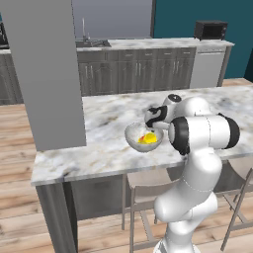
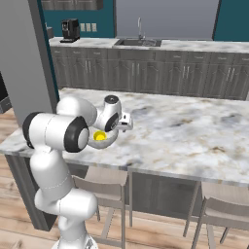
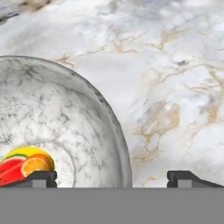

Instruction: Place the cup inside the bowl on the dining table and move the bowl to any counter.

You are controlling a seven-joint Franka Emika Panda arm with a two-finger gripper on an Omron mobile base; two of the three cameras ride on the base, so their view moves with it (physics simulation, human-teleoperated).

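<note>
The cup [image 1: 147, 139] lies inside the bowl [image 1: 134, 137] on the dining table [image 1: 99, 153]; the gripper [image 3: 112, 177] hangs over the bowl's rim, jaws spread wide.

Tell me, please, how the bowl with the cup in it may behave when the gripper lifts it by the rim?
The bowl looks glossy and hard, so its rim may slip between the fingertips. It is deep and round; gripped at one side, it would probably tilt. The cup lies loose inside and could slide or roll.

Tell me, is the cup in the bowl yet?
In: the cup lies on the bowl's inner floor, below its rim.
</note>
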